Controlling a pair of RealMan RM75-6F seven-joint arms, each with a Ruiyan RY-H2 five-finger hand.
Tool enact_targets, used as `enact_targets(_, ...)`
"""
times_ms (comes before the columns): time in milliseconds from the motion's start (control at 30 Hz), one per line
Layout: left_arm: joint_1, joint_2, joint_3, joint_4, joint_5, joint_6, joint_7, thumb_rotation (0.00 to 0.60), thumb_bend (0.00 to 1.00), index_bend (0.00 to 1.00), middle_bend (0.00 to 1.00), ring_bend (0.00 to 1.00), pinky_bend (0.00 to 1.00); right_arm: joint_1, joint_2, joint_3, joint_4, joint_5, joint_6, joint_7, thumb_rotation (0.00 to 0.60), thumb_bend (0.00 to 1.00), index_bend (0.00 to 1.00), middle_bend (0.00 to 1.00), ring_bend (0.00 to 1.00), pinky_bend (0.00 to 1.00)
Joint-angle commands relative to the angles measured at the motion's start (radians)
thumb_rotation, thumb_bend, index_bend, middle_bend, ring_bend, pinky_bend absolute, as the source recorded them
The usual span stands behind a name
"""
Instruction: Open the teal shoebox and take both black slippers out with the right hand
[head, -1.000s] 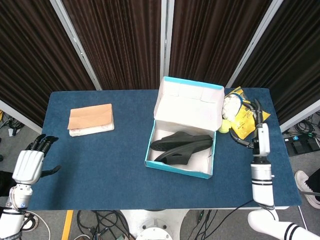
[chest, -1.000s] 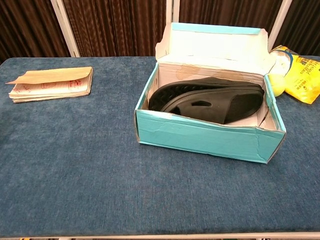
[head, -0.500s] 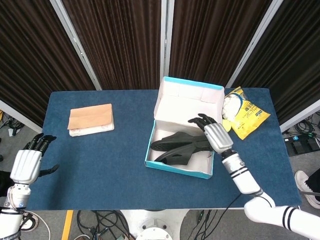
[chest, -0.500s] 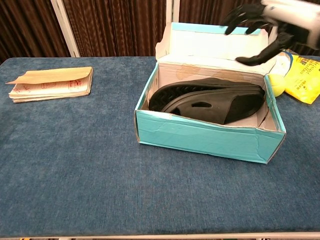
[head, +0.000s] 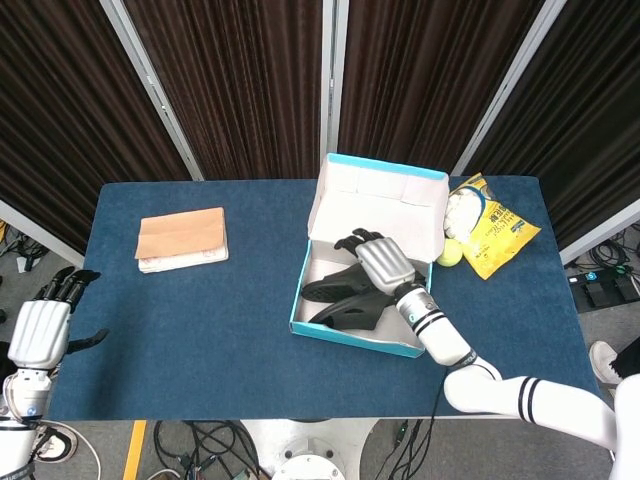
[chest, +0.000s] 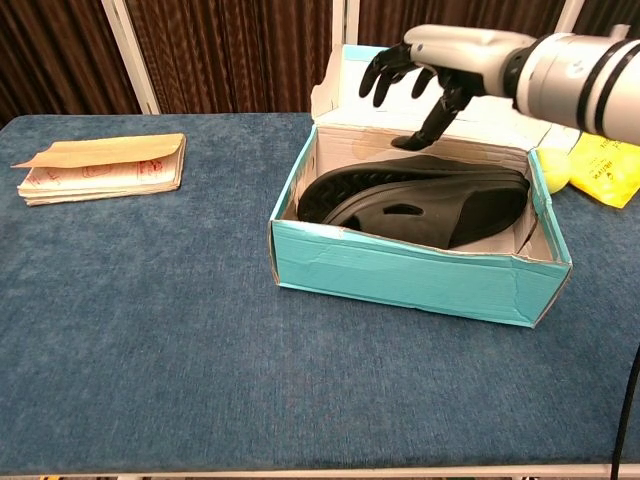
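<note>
So lid was propped up, teal shoebox (chest: 400, 275) left reachable | right hand (chest: 430, 62) poised spread over black slippers (chest: 420, 200), nothing gripped | left hand (head: 40, 325) parked empty, fingers apart, off worktop (head: 200, 320)

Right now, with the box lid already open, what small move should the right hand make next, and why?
Probably lower the right hand onto the upper slipper and close the fingers around it. The hand is above the open shoebox with fingers spread and holds nothing, and both slippers lie inside the box.
</note>
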Motion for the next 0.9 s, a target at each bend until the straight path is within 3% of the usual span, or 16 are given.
enact_targets(33, 0.003, 0.001, 0.001, 0.005, 0.002, 0.003, -0.010, 0.600, 0.07, 0.21, 0.20, 0.11, 0.32, 0.027, -0.019, -0.018, 0.004, 0.046, -0.006, -0.023, 0.600, 0.17, 0.25, 0.26, 0.12, 0.22)
enact_targets(467, 0.006, -0.012, 0.003, 0.034, 0.006, 0.006, -0.043, 0.600, 0.07, 0.21, 0.20, 0.11, 0.32, 0.083, -0.045, -0.076, 0.032, 0.129, 0.006, -0.072, 0.600, 0.15, 0.23, 0.26, 0.12, 0.20)
enact_targets(900, 0.015, -0.017, 0.004, 0.065, 0.000, 0.009, -0.070, 0.600, 0.07, 0.21, 0.20, 0.11, 0.32, 0.132, -0.100, -0.100, 0.108, 0.194, 0.004, -0.093, 0.600, 0.16, 0.23, 0.26, 0.12, 0.20)
